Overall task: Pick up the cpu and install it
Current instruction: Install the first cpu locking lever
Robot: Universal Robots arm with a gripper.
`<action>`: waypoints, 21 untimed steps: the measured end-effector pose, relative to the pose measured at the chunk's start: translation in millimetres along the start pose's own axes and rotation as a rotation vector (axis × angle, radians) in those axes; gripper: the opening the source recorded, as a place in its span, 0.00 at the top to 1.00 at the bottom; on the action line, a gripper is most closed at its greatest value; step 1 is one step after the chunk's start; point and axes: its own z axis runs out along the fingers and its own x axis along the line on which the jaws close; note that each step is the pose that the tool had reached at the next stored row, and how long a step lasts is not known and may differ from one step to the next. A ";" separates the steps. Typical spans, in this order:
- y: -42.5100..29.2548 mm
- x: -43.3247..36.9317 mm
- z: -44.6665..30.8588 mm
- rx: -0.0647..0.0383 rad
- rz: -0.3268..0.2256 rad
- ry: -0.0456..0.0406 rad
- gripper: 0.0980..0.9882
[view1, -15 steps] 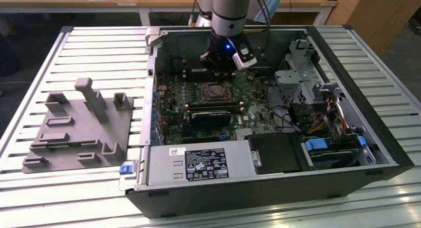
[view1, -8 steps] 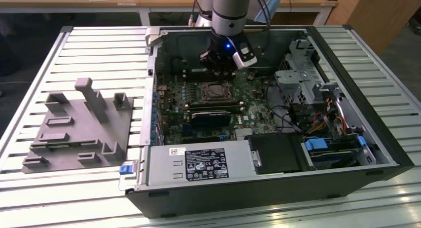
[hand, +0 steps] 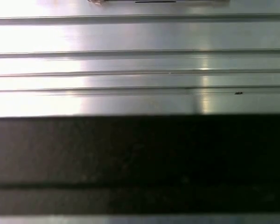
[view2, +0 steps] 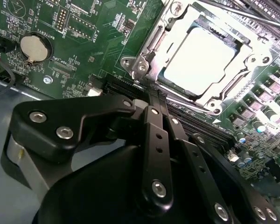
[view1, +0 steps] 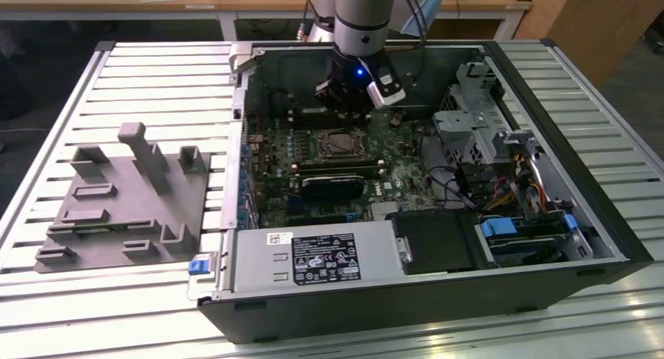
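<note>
The cpu, a pale silver square, lies flat inside the metal socket frame on the green motherboard. In the exterior view the cpu sits in the middle of the board inside the open computer case. My gripper hangs over the board just behind the socket. In the second wrist view its black fingers lie close together, and the gripper is shut on nothing, with its tips at the socket frame's edge.
A grey plastic holder block stands on the slatted metal table at the exterior view's left. Inside the case are a power supply, a drive cage and cable bundles at the exterior view's right.
</note>
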 end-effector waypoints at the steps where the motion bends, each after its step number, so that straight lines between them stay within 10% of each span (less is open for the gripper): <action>1: 0.0 0.0 0.1 0.002 0.000 -0.0001 0.99; 21: 0.6 0.0 4.2 0.033 0.000 -0.0010 0.99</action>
